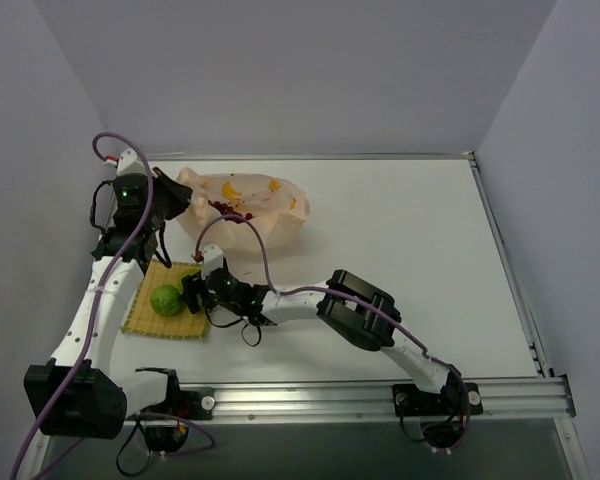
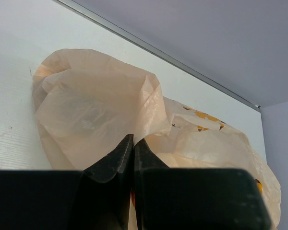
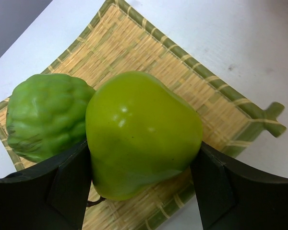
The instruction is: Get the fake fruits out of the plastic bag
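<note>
The peach plastic bag (image 1: pixel 265 215) lies at the back of the table, with the dark red grapes (image 1: pixel 223 208) showing in its open mouth. My left gripper (image 1: pixel 170 203) is shut on the bag's left edge; in the left wrist view the jaws (image 2: pixel 133 142) pinch the film of the bag (image 2: pixel 91 110). My right gripper (image 1: pixel 194 293) is shut on the yellow-green pear (image 3: pixel 139 129), held at the yellow woven mat (image 3: pixel 182 72). The bumpy green fruit (image 3: pixel 45 117) sits on the mat right beside the pear, and it also shows in the top view (image 1: pixel 166 300).
The mat (image 1: pixel 145 318) lies at the front left of the table, just in front of the bag. The table's metal rail (image 1: pixel 380 398) runs along the near edge. Grey walls stand close on the left and behind.
</note>
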